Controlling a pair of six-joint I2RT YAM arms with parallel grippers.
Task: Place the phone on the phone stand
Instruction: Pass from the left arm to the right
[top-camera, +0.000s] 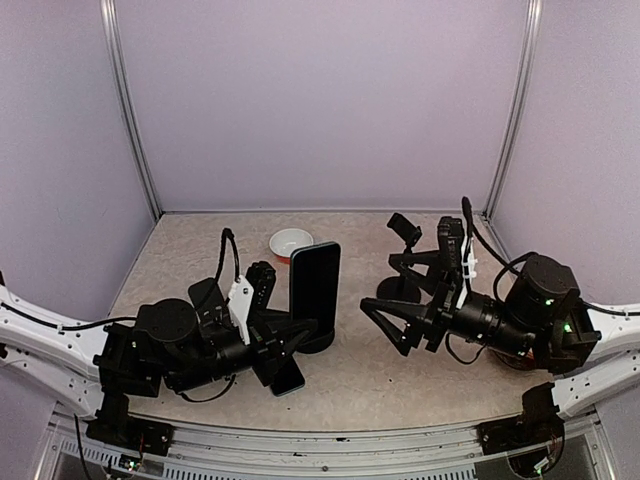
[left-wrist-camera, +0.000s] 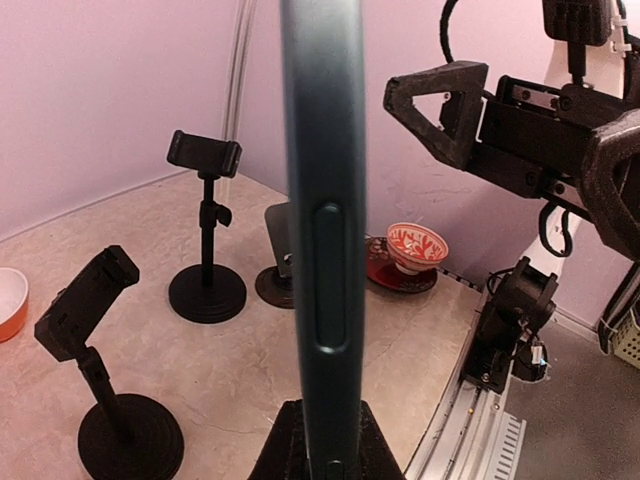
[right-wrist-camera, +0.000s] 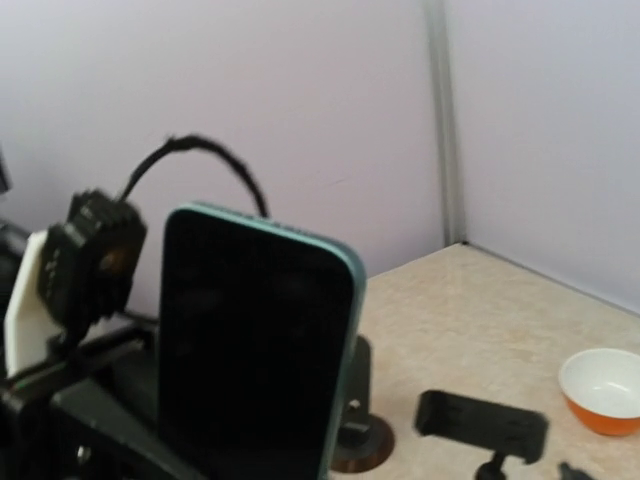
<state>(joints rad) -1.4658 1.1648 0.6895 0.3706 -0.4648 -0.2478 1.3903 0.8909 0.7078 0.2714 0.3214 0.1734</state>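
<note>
Upright phone (left-wrist-camera: 322, 200), bottom edge between jaws of left gripper (left-wrist-camera: 325, 445)

Orange bowl (top-camera: 291, 243), white inside, nr back wall; red-patterned cup (left-wrist-camera: 417, 245) sits on red saucer (left-wrist-camera: 382, 272) nr table (top-camera: 400, 385) edge.

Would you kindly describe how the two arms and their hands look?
The left arm and right arm have white links with black joint housings; the right shows green lights. The left hand and right hand are black, each with a white wrist bracket and looping black cable; the right's fingers are hollow triangular frames.
</note>
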